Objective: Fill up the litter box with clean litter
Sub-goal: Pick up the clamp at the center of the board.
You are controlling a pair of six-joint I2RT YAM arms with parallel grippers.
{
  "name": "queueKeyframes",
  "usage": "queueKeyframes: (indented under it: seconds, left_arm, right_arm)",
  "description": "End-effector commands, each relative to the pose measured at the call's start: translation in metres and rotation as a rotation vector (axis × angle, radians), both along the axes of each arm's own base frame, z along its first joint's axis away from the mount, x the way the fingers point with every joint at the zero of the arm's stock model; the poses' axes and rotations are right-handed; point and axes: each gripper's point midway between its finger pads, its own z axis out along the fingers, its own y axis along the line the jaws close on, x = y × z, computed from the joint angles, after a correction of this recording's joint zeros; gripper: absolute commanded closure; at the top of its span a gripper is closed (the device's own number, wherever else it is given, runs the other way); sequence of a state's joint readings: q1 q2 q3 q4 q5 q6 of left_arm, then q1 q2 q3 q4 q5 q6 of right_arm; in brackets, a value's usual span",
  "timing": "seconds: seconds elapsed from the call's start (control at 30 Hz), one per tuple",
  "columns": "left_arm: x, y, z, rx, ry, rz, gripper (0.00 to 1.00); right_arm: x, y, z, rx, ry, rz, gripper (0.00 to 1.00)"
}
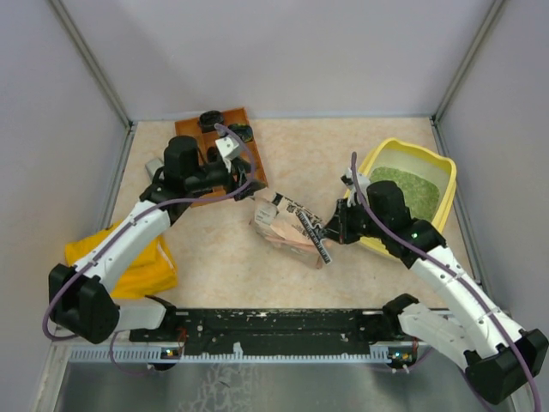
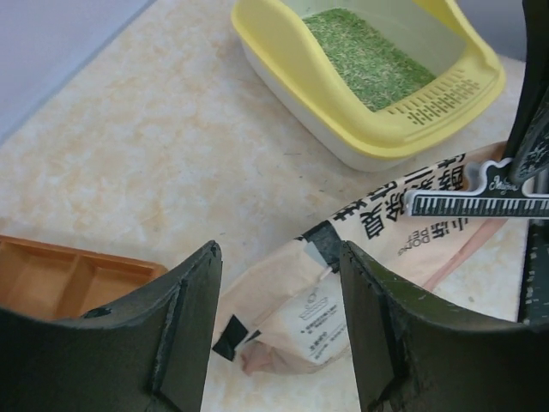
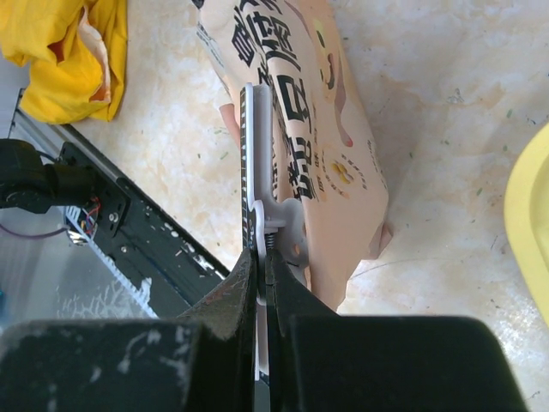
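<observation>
The yellow litter box (image 1: 443,167) stands at the right, holding green litter (image 1: 405,190); it also shows in the left wrist view (image 2: 377,142) with the litter (image 2: 369,60) inside. The pink printed pouch (image 1: 283,227) lies on the table between the arms. My right gripper (image 1: 333,232) (image 3: 262,262) is shut on a white ruler-marked bag clip (image 3: 257,172) fixed along the pouch (image 3: 317,129). My left gripper (image 1: 247,184) (image 2: 279,283) is open and empty, hovering over the pouch's folded end (image 2: 334,300).
A brown wooden compartment tray (image 1: 219,154) (image 2: 69,283) sits at the back left, under the left arm. A yellow cloth bag (image 1: 129,257) (image 3: 69,51) lies at the front left. A black rail (image 1: 274,322) runs along the near edge.
</observation>
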State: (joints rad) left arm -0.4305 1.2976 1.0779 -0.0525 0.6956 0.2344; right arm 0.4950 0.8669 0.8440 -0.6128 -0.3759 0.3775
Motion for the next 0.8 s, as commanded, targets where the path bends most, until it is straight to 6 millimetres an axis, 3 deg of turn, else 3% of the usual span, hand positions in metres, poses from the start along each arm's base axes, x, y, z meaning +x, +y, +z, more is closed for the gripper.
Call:
queueKeyframes:
  seconds: [0.0, 0.33, 0.43, 0.63, 0.77]
  left_arm:
    - [-0.014, -0.009, -0.011, -0.109, 0.196, 0.007, 0.37]
    - [-0.021, -0.009, -0.033, -0.158, 0.393, 0.088, 0.41]
    - [-0.026, -0.008, -0.038, -0.175, 0.452, 0.1, 0.51]
    - [-0.051, -0.01, -0.052, -0.18, 0.628, 0.073, 0.66]
    - [-0.072, -0.003, -0.058, -0.173, 0.684, 0.075, 0.69]
  right_arm:
    - [0.004, 0.009, 0.026, 0.075, -0.098, 0.031, 1.0]
    - [0.004, 0.028, 0.034, 0.195, -0.107, 0.083, 1.0]
    - [0.001, 0.039, 0.039, 0.262, -0.091, 0.12, 1.0]
    - [-0.003, 0.048, 0.043, 0.312, -0.058, 0.163, 1.0]
    - [-0.008, 0.049, 0.04, 0.316, -0.03, 0.181, 1.0]
